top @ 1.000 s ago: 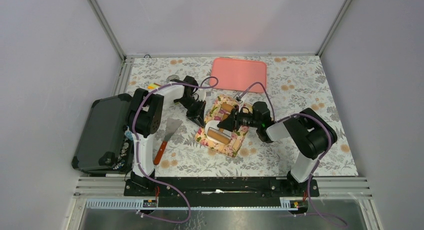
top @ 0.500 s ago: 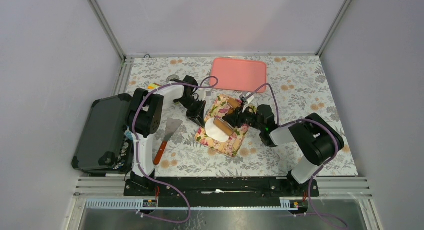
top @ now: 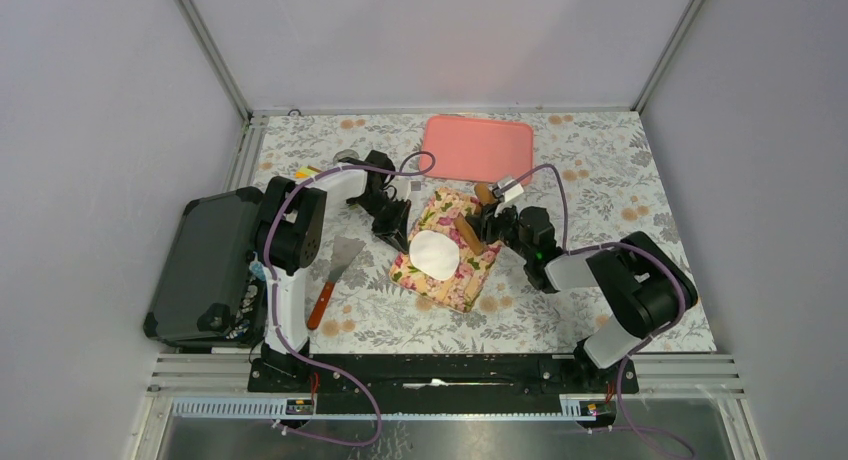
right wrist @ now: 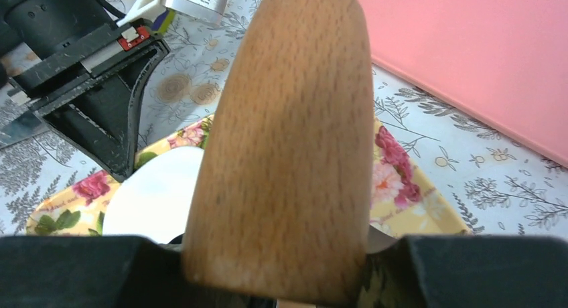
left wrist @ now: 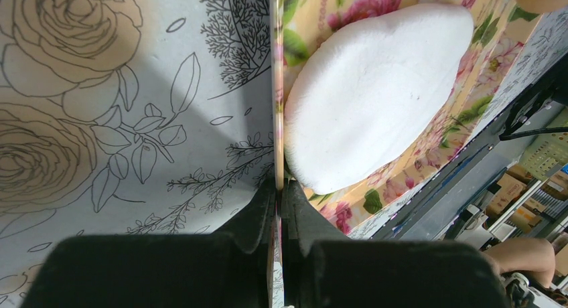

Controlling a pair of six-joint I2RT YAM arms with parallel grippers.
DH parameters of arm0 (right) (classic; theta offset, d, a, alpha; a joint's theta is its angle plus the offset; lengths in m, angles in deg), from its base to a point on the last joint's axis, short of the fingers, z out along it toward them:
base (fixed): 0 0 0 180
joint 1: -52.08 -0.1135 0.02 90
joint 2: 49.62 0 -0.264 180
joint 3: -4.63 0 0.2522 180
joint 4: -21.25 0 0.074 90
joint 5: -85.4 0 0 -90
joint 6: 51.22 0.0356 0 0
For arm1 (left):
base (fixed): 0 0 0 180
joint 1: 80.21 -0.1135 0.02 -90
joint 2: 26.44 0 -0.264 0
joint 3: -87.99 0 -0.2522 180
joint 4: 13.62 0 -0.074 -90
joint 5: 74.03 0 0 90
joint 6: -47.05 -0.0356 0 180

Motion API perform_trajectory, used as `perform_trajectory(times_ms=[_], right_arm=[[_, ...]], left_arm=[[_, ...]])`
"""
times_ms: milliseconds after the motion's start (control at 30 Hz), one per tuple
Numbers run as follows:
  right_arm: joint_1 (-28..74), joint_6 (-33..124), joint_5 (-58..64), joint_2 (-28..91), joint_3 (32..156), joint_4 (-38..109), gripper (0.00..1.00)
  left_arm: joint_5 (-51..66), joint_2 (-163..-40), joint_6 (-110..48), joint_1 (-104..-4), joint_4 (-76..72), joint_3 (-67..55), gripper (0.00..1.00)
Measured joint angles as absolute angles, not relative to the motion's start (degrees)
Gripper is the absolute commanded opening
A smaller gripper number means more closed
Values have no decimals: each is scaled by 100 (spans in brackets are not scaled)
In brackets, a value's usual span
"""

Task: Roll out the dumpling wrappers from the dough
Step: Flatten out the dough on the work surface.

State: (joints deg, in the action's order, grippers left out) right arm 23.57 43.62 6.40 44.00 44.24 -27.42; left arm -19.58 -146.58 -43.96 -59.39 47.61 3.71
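left gripper [left wrist: 278, 184]: pinched tight on edge of mat [top: 452, 285] | right gripper [top: 488, 220]: clamped round rolling pin [right wrist: 288, 134], just beside dough [top: 434, 253] | dough: flat white oval lying on mat

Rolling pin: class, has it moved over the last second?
Yes: the rolling pin moved across the dough, toward the pink tray.

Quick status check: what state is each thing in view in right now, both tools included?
dough: flattened into a round sheet, lying on the floral mat.
floral mat: lying flat, its edge pinched by the left tool.
left tool: shut on the floral mat.
rolling pin: gripped by the right tool, at the dough's right edge.
right tool: shut on the rolling pin.
pink tray: empty.
spatula: lying flat, untouched.
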Motion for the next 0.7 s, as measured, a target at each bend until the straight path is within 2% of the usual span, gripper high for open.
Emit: perform_trajectory(times_ms=[167, 400, 567, 700], right_arm=[[2376, 4115, 959, 3978, 4424, -2314, 0], [2103, 4290, 2649, 3670, 4706, -2637, 0], [1308, 4172, 3313, 4013, 4894, -2655, 0], [1100, 3899, 3377, 4496, 4953, -2390, 0]], left_arm=[[-1958, -14658, -4399, -5939, 4761, 371, 0], [-1960, -14658, -4401, -5941, 4761, 371, 0], [-1962, -14658, -4416, -5941, 4761, 371, 0], [-1964, -14658, -4420, -5941, 4761, 371, 0]])
